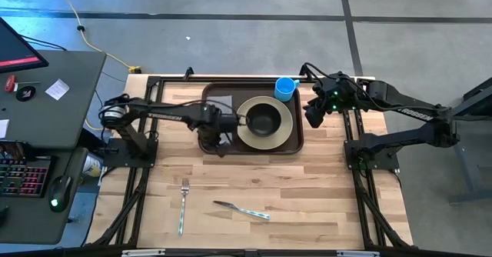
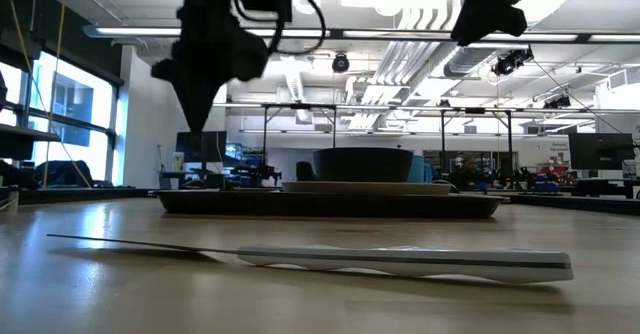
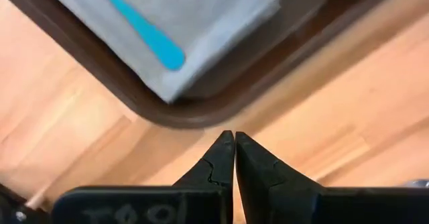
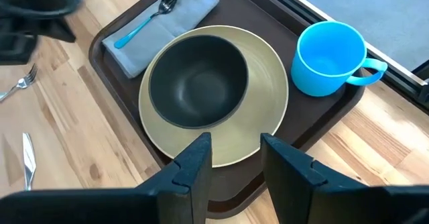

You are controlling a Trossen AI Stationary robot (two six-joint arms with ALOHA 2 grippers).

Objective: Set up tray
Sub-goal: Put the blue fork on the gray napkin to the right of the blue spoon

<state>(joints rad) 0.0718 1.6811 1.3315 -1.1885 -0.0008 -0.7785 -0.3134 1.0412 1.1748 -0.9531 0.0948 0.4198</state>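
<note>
The dark brown tray (image 1: 261, 152) lies at the table's far middle. On it are a beige plate (image 1: 286, 126) with a dark bowl (image 1: 263, 118) in it, a blue cup (image 1: 285, 88) at the far right corner, and a grey napkin (image 4: 177, 16) carrying a blue-handled spoon (image 4: 141, 26). My left gripper (image 1: 220, 151) is shut and points down above the wood just outside the tray's near left corner (image 3: 201, 113), clear of the table in the low view (image 2: 195, 104). My right gripper (image 4: 234, 150) is open and hovers by the tray's right edge.
A fork (image 1: 183, 203) and a knife (image 1: 242, 210) lie on the bare wood near the table's near edge, the knife closest to the low camera (image 2: 400, 262). A desk with a keyboard and mouse stands off the table's left side.
</note>
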